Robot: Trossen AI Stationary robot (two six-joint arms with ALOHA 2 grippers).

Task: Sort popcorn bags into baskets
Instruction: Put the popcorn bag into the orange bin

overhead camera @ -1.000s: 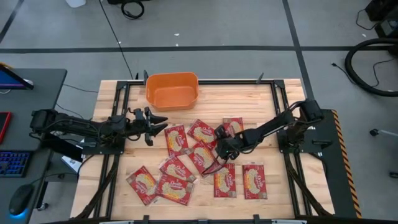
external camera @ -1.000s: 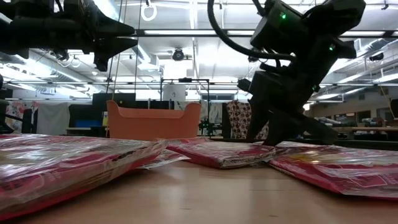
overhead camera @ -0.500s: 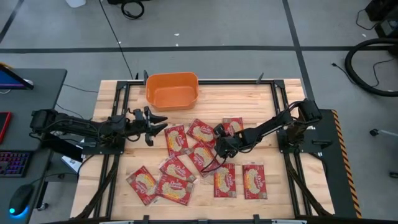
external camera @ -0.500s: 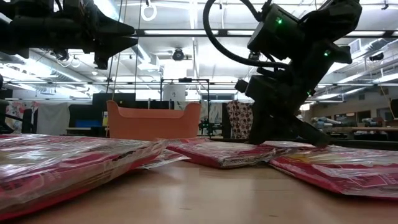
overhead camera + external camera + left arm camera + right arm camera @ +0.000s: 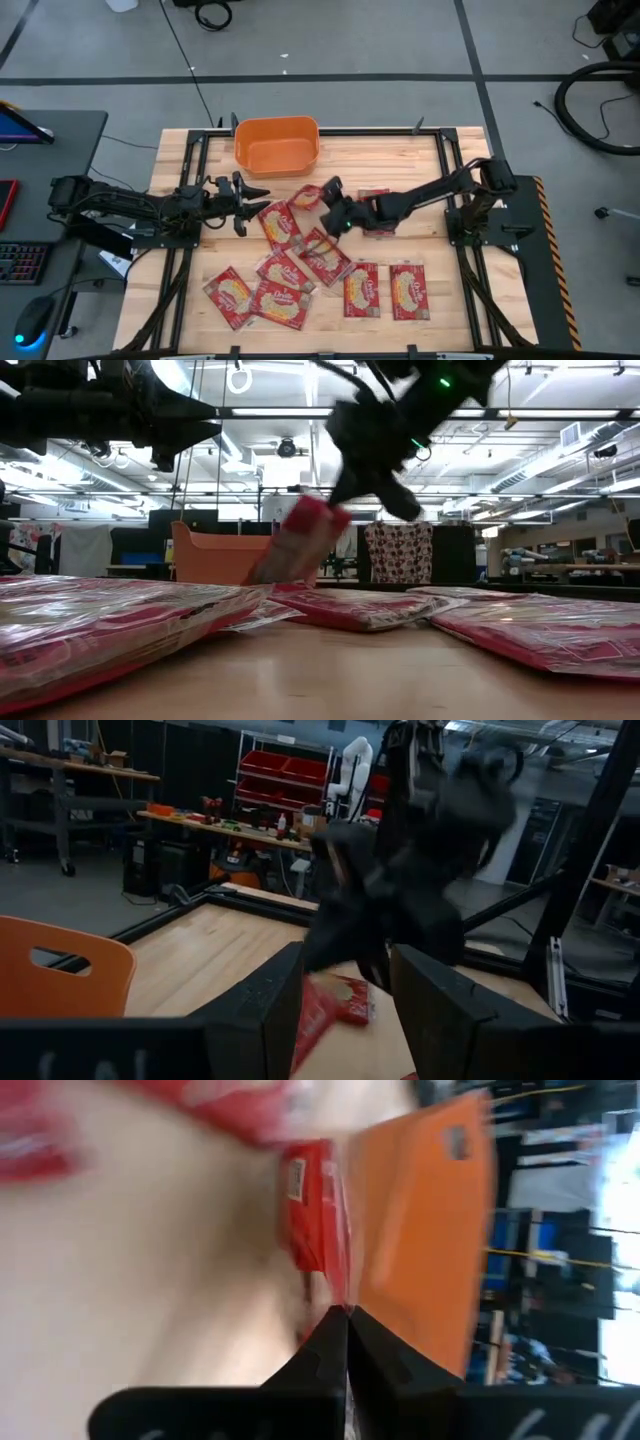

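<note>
Red popcorn bag (image 5: 306,196) was pinched by the right pincer (image 5: 325,200), lifted above the bench (image 5: 420,160). A carry toward the orange basket (image 5: 277,146) at eleven o'clock seemed needed next. The left pincer (image 5: 255,199) was held spread.

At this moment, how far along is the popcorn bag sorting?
Done: nothing visibly. The orange basket looks empty from above. In hand: the right gripper is shut on one popcorn bag, lifted and tilted partway toward the basket. The left gripper waits, holding nothing, at the table's left. Left: the other popcorn bags lie scattered on the wooden table.
</note>
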